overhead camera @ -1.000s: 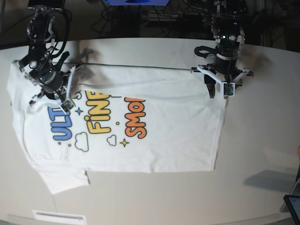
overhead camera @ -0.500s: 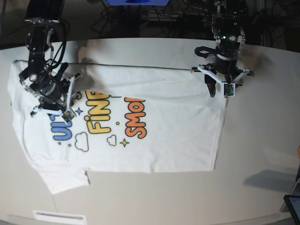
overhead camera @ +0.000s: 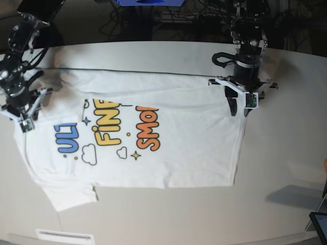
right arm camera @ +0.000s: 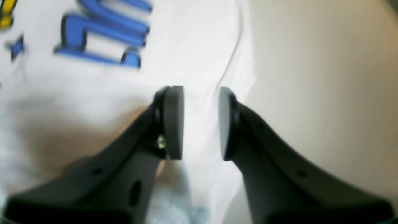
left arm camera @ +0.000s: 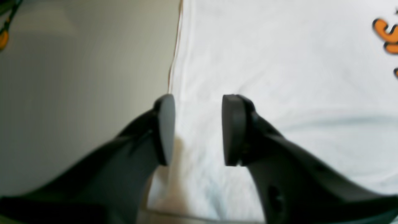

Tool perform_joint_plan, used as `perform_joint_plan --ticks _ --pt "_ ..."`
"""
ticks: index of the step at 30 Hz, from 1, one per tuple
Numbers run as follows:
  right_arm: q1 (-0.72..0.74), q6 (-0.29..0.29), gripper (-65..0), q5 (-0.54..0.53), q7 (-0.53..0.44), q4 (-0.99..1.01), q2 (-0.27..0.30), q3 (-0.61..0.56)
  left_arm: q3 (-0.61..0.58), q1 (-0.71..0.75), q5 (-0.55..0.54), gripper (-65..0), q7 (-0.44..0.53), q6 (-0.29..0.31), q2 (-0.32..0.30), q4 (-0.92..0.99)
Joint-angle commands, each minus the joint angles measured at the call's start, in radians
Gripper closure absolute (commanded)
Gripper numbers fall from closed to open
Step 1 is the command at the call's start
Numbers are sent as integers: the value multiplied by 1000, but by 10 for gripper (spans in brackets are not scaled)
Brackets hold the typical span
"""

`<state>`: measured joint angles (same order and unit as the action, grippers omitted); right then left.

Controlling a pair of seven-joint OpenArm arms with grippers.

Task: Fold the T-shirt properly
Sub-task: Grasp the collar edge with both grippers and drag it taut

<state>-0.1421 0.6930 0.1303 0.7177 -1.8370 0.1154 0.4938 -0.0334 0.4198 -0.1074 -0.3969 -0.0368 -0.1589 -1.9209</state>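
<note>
The white T-shirt [overhead camera: 168, 148] lies spread print-up on the pale table [overhead camera: 286, 153], with the blue, yellow and orange lettering showing. My left gripper [overhead camera: 238, 109] hovers at the shirt's hem edge on the base view's right. In its wrist view the gripper [left arm camera: 197, 130] is open, and the cloth edge [left arm camera: 177, 62] runs beneath the gap. My right gripper [overhead camera: 19, 116] is at the shirt's left edge near the sleeve. It [right arm camera: 200, 121] stands open with a narrow gap over white fabric [right arm camera: 202, 71], beside the blue letters [right arm camera: 102, 31].
Dark cables and equipment [overhead camera: 168, 20] line the table's far edge. A dark screen corner [overhead camera: 319, 224] sits at the front right. A white strip [overhead camera: 64, 236] lies at the front left edge. Bare table surrounds the shirt.
My right arm has swung left, from over the blue lettering to the shirt's left edge, uncovering the print. The left arm has barely moved, its jaws open just as wide.
</note>
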Motion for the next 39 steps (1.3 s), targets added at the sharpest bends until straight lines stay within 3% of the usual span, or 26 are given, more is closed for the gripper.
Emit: perform_joint_plan --ticks 1,2,3,7,10,13,15,21,26,39 --pt "-4 5 -65 -21 -30 -17 11 1 0 -3 2 -97 48 -5 0 -13" --pt "-26 5 -12 -21 -33 -17 11 1 0 -3 7 -27 63 -5 9 -5" --pt "-47 5 0 -22 -48 -17 2 1 0 -5 11 0 72 -5 14 1" --pt "-113 5 -3 -17 -149 -19 -52 1 0 -14 4 0 79 -5 17 64" --pt "-121 -3 -1 -16 -154 -13 -64 1 0 -12 8 0 109 -5 17 103" --pt "-121 -108 -1 -16 -160 1 -61 3 0 -6 11 0 134 -5 17 128" --pt "-110 -135 -1 -16 -160 23 -53 1 0 -6 11 0 134 -5 15 139" --pt "-83 -140 -1 -16 -160 95 -15 3 0 -5 11 0 134 -5 15 148" --pt "-72 -140 -1 -17 -160 116 -19 61 0 -5 11 0 126 -5 12 150" --pt "-72 -140 -1 -17 -158 234 -13 64 0 34 11 0 102 -5 12 162"
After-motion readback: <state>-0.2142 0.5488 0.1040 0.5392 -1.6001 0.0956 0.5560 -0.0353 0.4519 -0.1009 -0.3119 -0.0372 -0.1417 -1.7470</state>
